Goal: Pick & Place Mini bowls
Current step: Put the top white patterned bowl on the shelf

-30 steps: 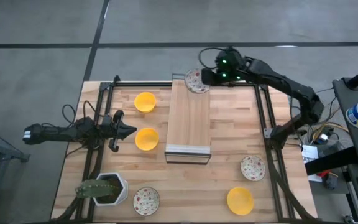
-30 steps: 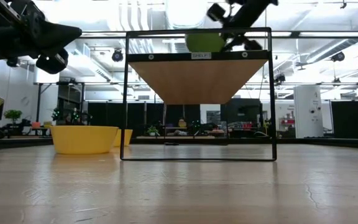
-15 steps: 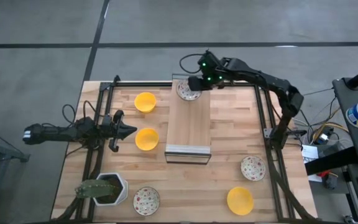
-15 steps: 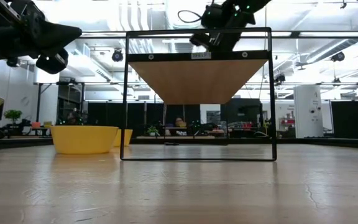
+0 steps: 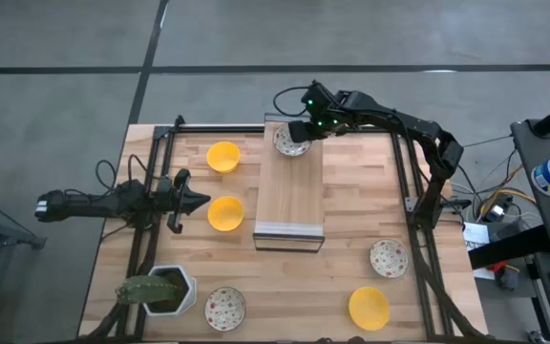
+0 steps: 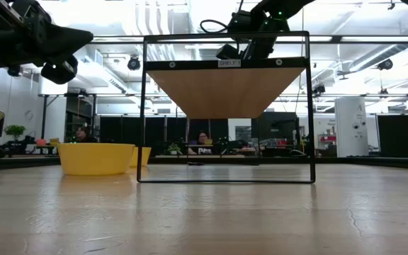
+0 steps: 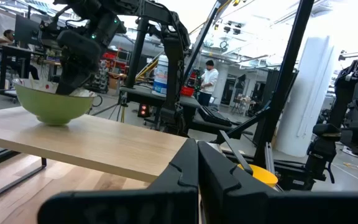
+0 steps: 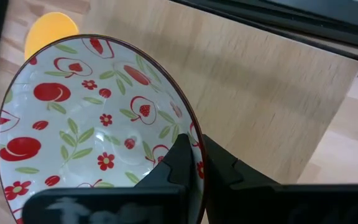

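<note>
The right gripper is pinching the rim of a patterned mini bowl, which is sitting at the far end of the raised wooden shelf; the rest of the shelf top is lying bare. Its fingers are clenched on that rim. The left gripper is hovering near the tabletop's left edge, fingers pressed together holding nothing, just beside a yellow mini bowl.
</note>
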Robot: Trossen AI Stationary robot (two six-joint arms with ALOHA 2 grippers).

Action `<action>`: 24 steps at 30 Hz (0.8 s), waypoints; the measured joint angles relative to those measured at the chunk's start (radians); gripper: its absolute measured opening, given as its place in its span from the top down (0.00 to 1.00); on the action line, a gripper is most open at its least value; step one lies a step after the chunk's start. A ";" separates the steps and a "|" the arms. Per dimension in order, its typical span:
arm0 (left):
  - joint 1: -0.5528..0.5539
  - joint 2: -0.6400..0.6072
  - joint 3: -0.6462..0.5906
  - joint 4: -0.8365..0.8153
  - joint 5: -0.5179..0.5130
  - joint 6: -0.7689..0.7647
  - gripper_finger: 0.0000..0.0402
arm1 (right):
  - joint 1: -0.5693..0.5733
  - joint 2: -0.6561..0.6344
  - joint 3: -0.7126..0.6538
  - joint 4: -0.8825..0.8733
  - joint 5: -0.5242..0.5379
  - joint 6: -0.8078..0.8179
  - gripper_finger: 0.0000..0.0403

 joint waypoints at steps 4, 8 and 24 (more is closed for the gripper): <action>0.000 0.000 0.000 0.000 0.000 0.000 1.00 | 0.000 0.005 -0.001 -0.010 0.012 -0.009 0.97; 0.000 0.000 0.000 0.000 0.000 0.000 1.00 | 0.000 0.005 -0.001 -0.010 0.018 -0.018 0.97; 0.000 0.000 0.000 0.000 0.000 0.000 1.00 | 0.000 0.005 -0.002 -0.019 0.020 -0.052 0.92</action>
